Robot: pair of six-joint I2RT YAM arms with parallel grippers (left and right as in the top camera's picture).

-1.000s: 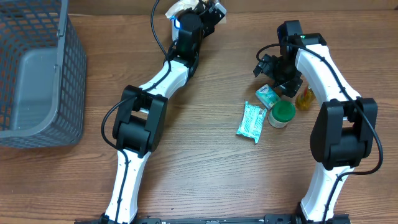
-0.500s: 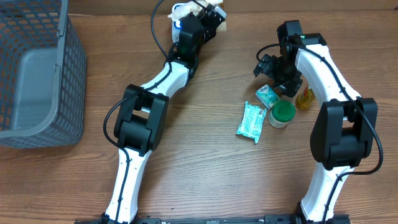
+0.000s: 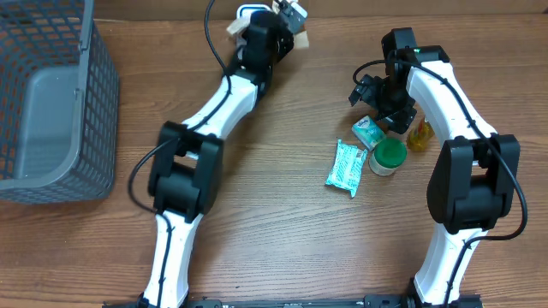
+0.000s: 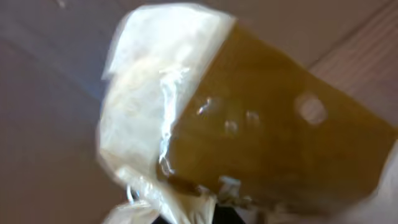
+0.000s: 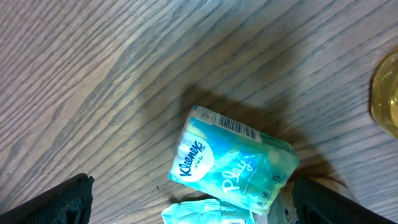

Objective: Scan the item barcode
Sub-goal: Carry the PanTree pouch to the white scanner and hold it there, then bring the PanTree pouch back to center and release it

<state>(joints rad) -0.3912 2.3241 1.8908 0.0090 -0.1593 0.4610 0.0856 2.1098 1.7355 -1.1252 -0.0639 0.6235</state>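
Your left tool [image 3: 250, 20] is pinched shut on a crinkly clear packet [image 4: 186, 112], held well apart from the tissue pack [image 5: 233, 165]. That loose film could slip, and its glare may hide any code. I can read no print on it. Your right tool [image 3: 381, 101] hangs spread above the tissue pack, which reads "Kleenex" and "Play", with its barcode [image 5: 233, 126] facing up.

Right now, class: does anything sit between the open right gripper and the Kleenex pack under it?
Nothing visible does. The right gripper hangs open over the Kleenex pack, which lies barcode up on the wooden table. Another teal pack lies beside its lower edge.
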